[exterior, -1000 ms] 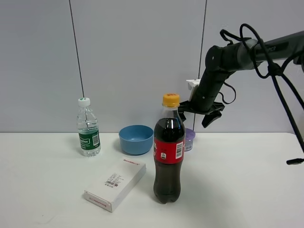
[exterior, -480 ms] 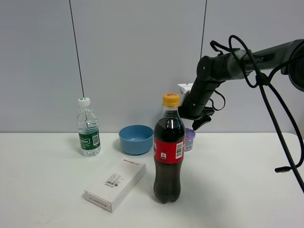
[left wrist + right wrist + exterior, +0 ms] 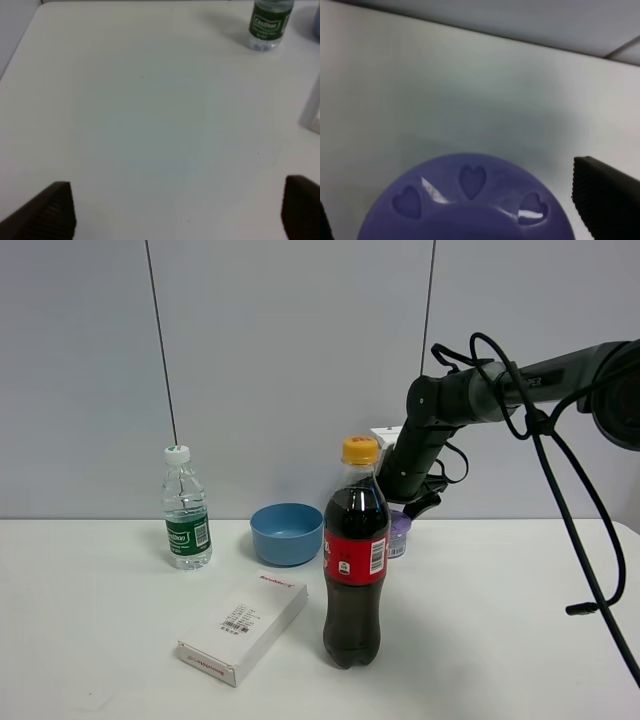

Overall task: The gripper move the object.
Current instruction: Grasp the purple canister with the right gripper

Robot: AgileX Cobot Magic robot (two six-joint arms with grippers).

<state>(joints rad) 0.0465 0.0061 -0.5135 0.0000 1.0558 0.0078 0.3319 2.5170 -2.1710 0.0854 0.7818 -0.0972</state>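
The object, a small tub with a lilac-purple lid (image 3: 399,532), stands at the back of the table, partly hidden behind the cola bottle (image 3: 355,580). My right gripper (image 3: 408,504) hangs just above it on the dark arm. In the right wrist view the lid with heart dimples (image 3: 470,200) fills the lower middle, and one black fingertip (image 3: 605,197) shows beside it; the jaws stand wide apart, not touching the tub. My left gripper (image 3: 175,210) is open and empty above bare table; it does not show in the exterior view.
A blue bowl (image 3: 287,533) sits left of the tub. A water bottle (image 3: 186,510) stands at the back left, also in the left wrist view (image 3: 270,22). A white flat box (image 3: 243,626) lies at front centre-left. The wall is close behind the tub.
My right arm has swung left and down, bringing the open gripper from beside the tub to just over it. Nothing on the table has moved.
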